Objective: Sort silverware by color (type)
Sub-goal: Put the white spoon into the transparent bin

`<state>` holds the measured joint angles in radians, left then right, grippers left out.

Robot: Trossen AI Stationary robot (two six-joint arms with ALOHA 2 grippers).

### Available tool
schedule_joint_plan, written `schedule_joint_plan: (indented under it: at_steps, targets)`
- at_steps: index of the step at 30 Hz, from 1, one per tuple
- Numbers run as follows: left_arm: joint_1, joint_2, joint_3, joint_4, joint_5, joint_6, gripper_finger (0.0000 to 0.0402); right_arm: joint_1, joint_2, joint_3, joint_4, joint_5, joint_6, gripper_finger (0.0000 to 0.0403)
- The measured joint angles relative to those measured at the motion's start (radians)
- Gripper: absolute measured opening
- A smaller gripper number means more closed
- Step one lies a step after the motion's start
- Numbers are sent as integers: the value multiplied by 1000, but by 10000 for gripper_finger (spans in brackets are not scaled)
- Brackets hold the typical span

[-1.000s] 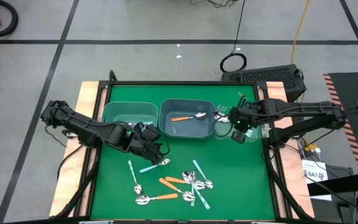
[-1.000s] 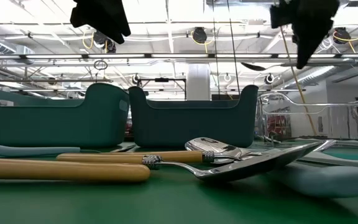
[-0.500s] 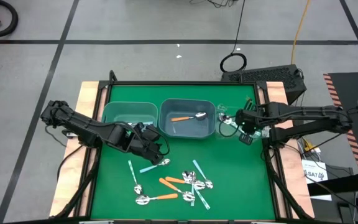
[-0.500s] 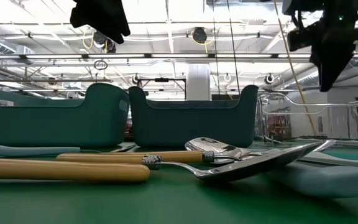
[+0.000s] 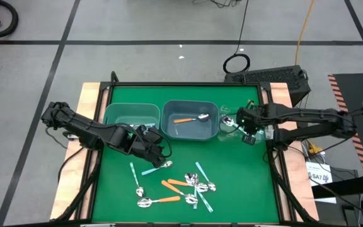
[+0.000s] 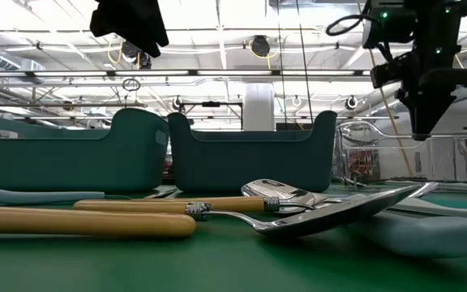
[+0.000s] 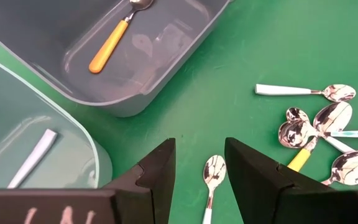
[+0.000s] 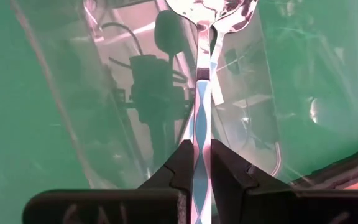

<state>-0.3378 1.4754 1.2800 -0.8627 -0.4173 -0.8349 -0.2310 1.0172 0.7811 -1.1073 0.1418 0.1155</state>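
My right gripper point(image 5: 245, 129) hangs over a clear bin point(image 5: 230, 128) at the mat's far right, shut on a spoon point(image 8: 202, 93) with a light blue and white handle. Over the mat's left middle my left gripper point(image 7: 199, 167) stands open above a loose spoon point(image 7: 212, 172), touching nothing. An orange-handled spoon point(image 5: 190, 118) lies in the blue-grey middle bin point(image 5: 214, 129). A pale-handled spoon point(image 7: 32, 158) lies in the teal left bin point(image 5: 131, 108). Several more spoons point(image 5: 183, 187) lie in a loose heap on the green mat. My right gripper pinches the spoon's patterned handle point(image 8: 202, 127) between its two fingers. The fingers come from above, pointing steeply down, and the handle runs across them. The spoon's metal bowl point(image 8: 207, 9) points away to one side of the fingers, over the clear bin; whether it touches the bin I cannot tell.
The three bins stand in a row along the mat's far edge. A raised black frame point(image 5: 273, 170) borders the green mat. In the low view, two orange handles point(image 6: 79, 219) and a metal bowl point(image 6: 298, 199) lie close to the near edge.
My right gripper has sunk toward the clear bin with the spoon, shifting a little toward the table's right edge and rolling slightly. It stays shut on the handle.
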Motion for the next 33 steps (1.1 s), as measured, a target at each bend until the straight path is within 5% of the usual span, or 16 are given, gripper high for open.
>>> schedule_joint_plan:
  at_steps: [17, 33]
  targets:
    - [0, 0, 0, 0, 0, -3, 145, -143, 138, -9, 17, -68, -37, 31]
    - [2, 0, 0, 0, 0, -8, 145, -157, 257, -9, 42, -66, -30, 42]
